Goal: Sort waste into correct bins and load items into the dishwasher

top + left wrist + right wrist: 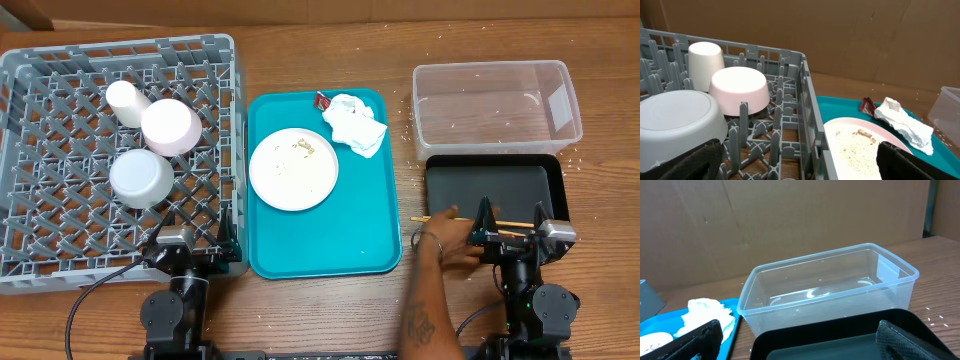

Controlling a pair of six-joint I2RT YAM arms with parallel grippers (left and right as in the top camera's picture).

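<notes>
1. Black fingers sit in the bottom corners of both wrist views. The left gripper (190, 235) and the right gripper (514, 220) each stand spread wide, with nothing between the fingers.
2. A large square grey plastic dish rack (60, 185) with a lattice floor fills the left of the table. The left gripper is at its near right corner.
3. A teal rectangular serving tray (330, 240) lies just right of the rack.
4. A clear plastic rectangular tub (490, 110) stands at the far right. A shallow black rectangular tray (490, 180) lies just in front of it, and the right gripper is at that tray's near edge.
5. A person's hand (455, 240) on a tattooed forearm reaches in from the near edge, just beside the right gripper.
6. A round white plate (293, 170) lies on the teal tray's left half, dusted with pale food grains (855, 150).
7. A pale pink bowl (171, 127), a white bowl (141, 178) and a small white cup (126, 102) sit upside down, close together, in the rack.
8. A crumpled white paper napkin (355, 125) lies at the teal tray's far right corner.
9. Thin wooden chopsticks (425, 218) lie across the black tray's near edge, by the hand.
10. A small red snack wrapper (322, 100) lies just left of the napkin.
</notes>
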